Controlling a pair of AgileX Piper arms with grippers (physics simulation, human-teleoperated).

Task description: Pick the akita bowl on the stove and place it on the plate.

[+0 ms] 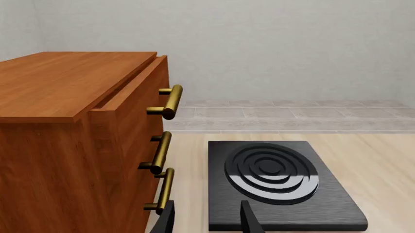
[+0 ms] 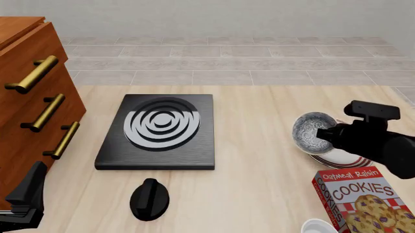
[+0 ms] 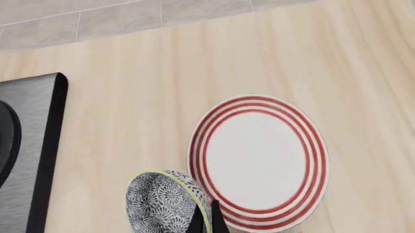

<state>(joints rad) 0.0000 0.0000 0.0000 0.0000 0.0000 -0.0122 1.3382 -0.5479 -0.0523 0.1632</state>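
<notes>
1. Right claw (image 3: 206, 221) pinches the rim of the akita bowl (image 2: 312, 132), carried above the plate's (image 3: 259, 155) near edge; left claw (image 1: 206, 218) hangs open, empty.
2. Risk: released off-centre, the bowl may tip off the plate; its height above the plate seems small, though unclear.
3. Count: one bowl, one plate, one stove (image 2: 159, 131), one knob (image 2: 149, 199), one cookie box (image 2: 360, 204).

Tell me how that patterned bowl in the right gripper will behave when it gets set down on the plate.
The akita bowl looks rigid and ceramic-like, so probably brittle. It is pinched by its rim alone in the right gripper, so it may swing or tilt. Its rounded underside could rock on the striped plate.
</notes>
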